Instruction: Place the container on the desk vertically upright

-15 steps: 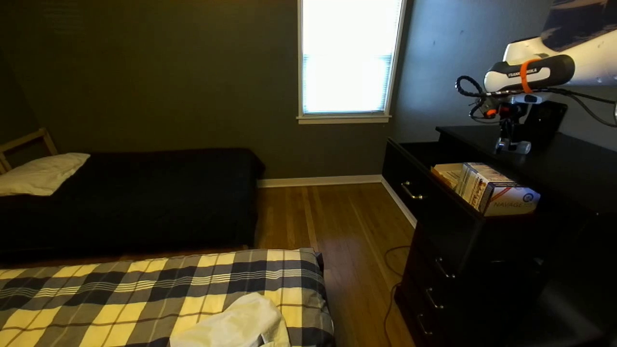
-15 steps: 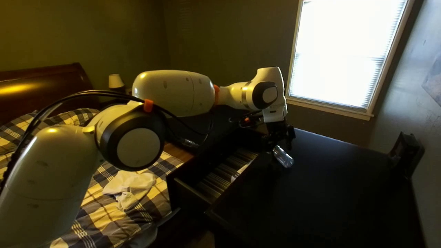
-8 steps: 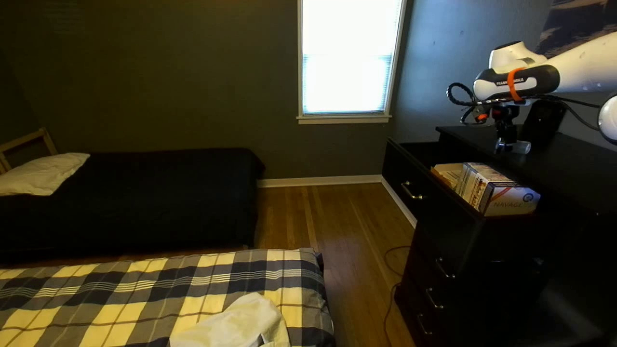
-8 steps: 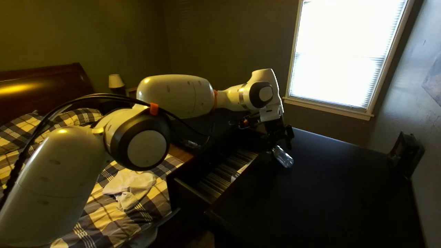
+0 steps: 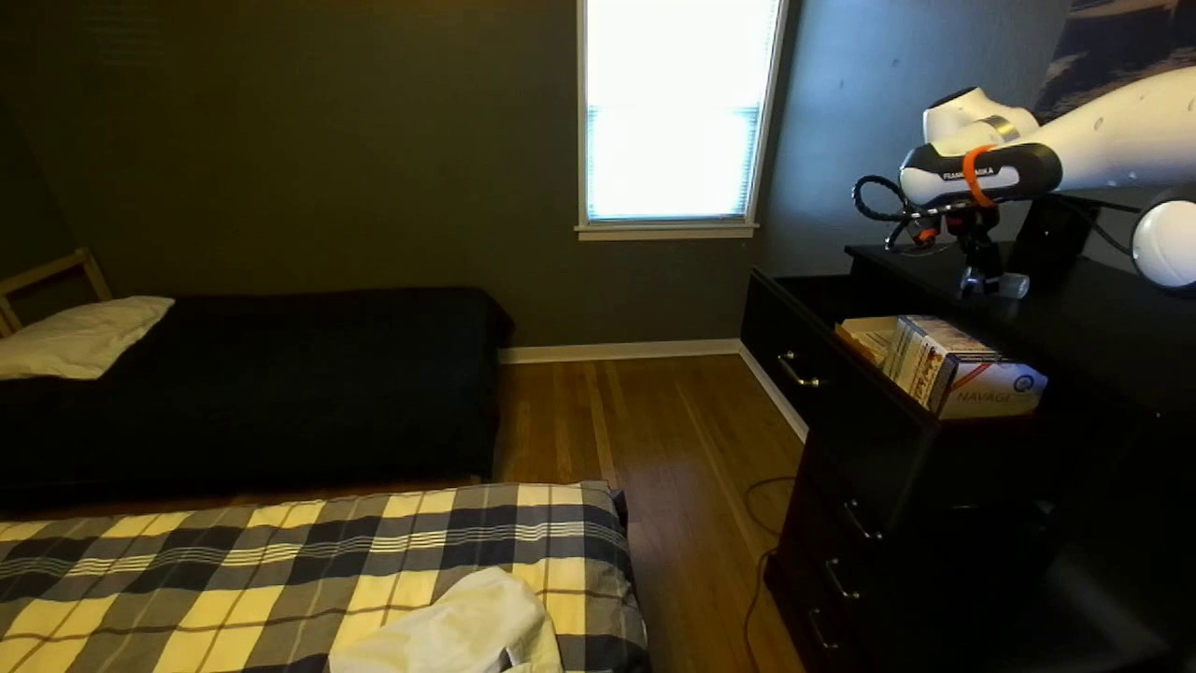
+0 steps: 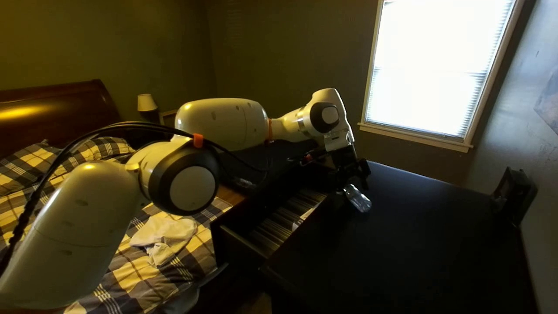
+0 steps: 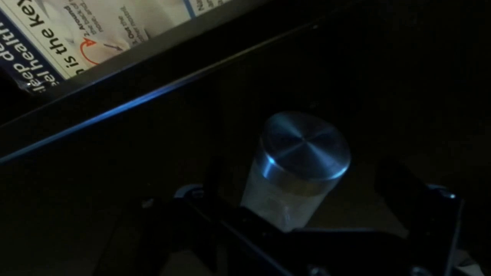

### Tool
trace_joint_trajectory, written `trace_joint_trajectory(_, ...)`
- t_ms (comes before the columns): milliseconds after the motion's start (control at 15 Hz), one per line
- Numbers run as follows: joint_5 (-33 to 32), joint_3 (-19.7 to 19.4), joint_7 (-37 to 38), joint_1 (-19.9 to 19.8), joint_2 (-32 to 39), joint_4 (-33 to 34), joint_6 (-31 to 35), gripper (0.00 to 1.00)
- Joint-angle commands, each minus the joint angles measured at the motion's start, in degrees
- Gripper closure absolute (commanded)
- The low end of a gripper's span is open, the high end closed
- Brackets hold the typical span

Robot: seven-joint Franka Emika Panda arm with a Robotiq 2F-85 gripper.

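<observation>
The container [image 6: 358, 199] lies on its side on the tabletop [image 6: 414, 244], near the edge beside the open drawer [image 5: 850, 421]. The hand [image 7: 310, 188] is around it, with the fingers [image 7: 439, 218] spread wide; in the wrist view a gap is visible at one side, so I believe that nothing is gripped. Whether the opposite finger touches the container, I cannot tell, because this part is too dark.

The container is round, therefore the first danger is rolling: if one finger arrives before the other, it may push the container away, and a push in the direction of the drawer could make it fall inside. The second danger is the smooth metallic lid [image 7: 306, 145]; a grip too near to it could slide during the turning to upright. Also, if the hand lets go while the base is not flat, the container would probably tip over.

About the writing: the white box [image 5: 995, 393] in the drawer says "NAVAGE", and the arm [image 5: 1103, 140] shows "FRANK" and "MIKA" with an orange band [image 5: 972, 178] between them. In the wrist view, a printed surface [image 7: 115, 27] shows "is the key", "2. Around" and "3. Out the". On the container I find no label that can be read
</observation>
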Motion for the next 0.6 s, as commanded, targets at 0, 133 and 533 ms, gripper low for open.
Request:
trace_joint_trajectory(0,-1.8,-0.9,1.3,1.0,2.6,3.2,-1.8,0.00)
trace_joint_trajectory(133,-2.0,-0.9,1.3,1.1,3.0,3.8,-1.9,0.00)
trace_joint_trajectory(533,-2.7,-0.8,0.7,1.3,3.3,4.8,-3.0,0.58)
